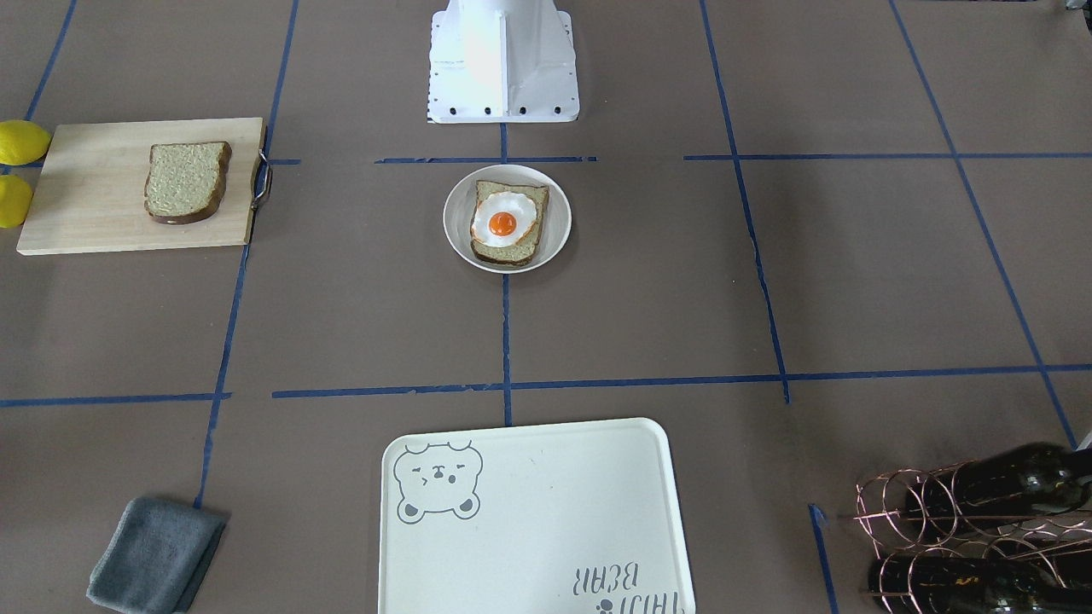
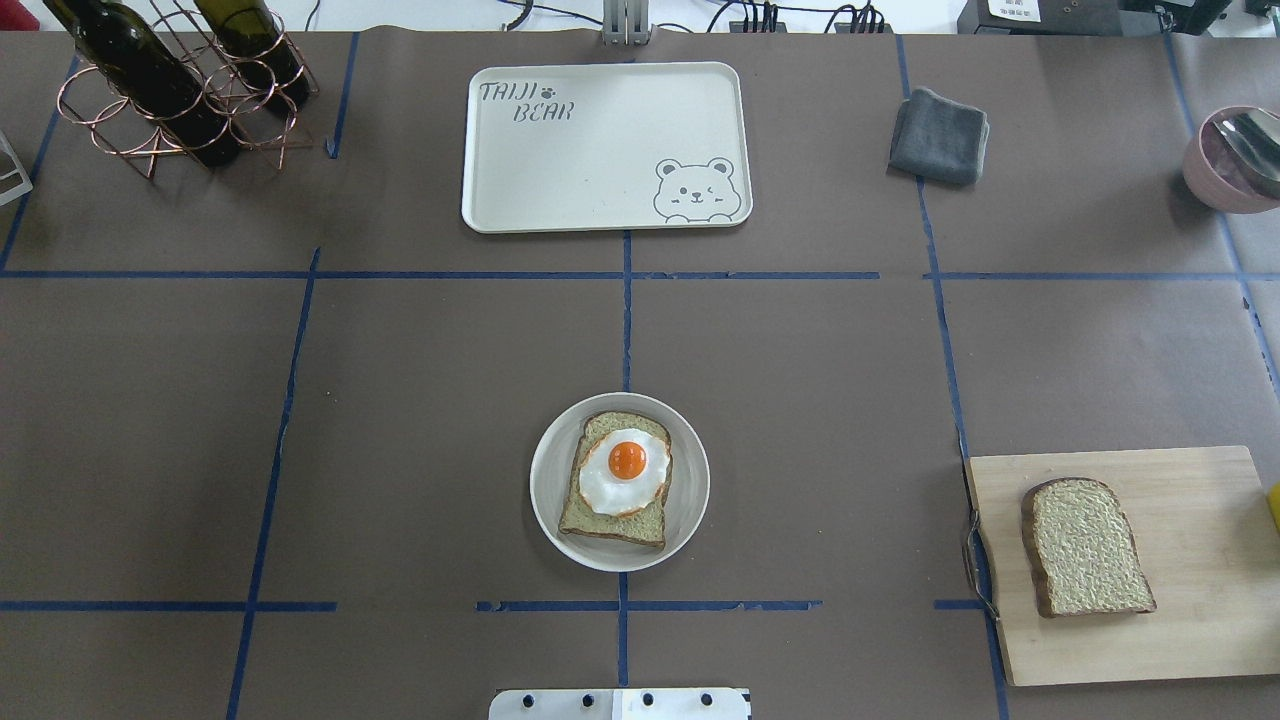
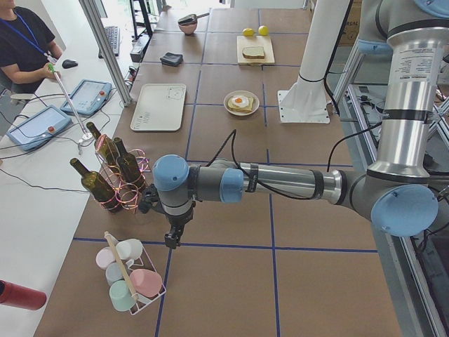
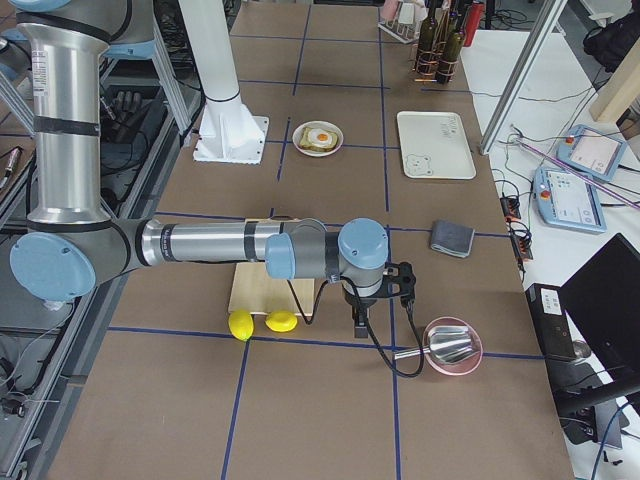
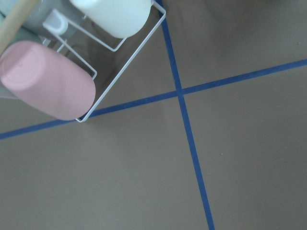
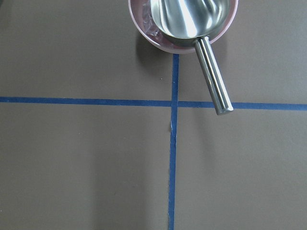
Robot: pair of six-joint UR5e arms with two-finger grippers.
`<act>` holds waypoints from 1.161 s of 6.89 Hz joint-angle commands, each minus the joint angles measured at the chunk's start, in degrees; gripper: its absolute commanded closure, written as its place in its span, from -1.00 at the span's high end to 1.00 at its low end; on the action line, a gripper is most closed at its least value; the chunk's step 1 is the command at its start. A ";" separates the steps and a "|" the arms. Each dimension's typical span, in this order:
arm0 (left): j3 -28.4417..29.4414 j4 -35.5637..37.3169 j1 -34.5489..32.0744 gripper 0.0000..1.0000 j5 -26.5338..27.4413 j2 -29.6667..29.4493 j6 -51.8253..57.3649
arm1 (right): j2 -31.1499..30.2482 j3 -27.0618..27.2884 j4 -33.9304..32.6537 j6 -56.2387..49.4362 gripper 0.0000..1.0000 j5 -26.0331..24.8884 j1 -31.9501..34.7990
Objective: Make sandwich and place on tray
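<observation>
A small round white bowl (image 2: pixel 545 480) at the table's middle holds a wholemeal bread slice (image 2: pixel 600 520) with a fried egg (image 2: pixel 625 470) on top; the egg also shows in the front view (image 1: pixel 503 222). A second bread slice (image 2: pixel 1085 547) lies on the wooden cutting board (image 2: pixel 1190 610). The cream bear tray (image 2: pixel 605 145) lies bare at the far middle. My left gripper (image 3: pixel 171 241) hangs beside the wine rack, far from the bowl. My right gripper (image 4: pixel 359 326) hangs near the pink bowl. I cannot tell whether either is open or shut.
A copper wine rack with dark bottles (image 2: pixel 170 80) stands far left. A grey cloth (image 2: pixel 938 136) lies far right. A pink bowl with a metal scoop (image 6: pixel 184 21) and two lemons (image 4: pixel 262 323) lie at the right end. A cup rack (image 5: pixel 57 72) sits at the left end.
</observation>
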 commanded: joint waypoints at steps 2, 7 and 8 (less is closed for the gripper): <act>-0.58 -12.85 6.41 1.00 0.17 -1.13 -2.75 | 1.16 1.26 0.45 4.77 1.00 1.22 -3.66; -8.38 -13.38 22.09 1.00 0.26 -6.15 -30.57 | -9.28 6.85 31.48 38.52 1.00 -1.55 -17.08; -10.32 -13.38 24.98 1.00 0.35 -6.85 -38.19 | -12.17 11.76 31.57 44.29 1.00 -2.10 -21.64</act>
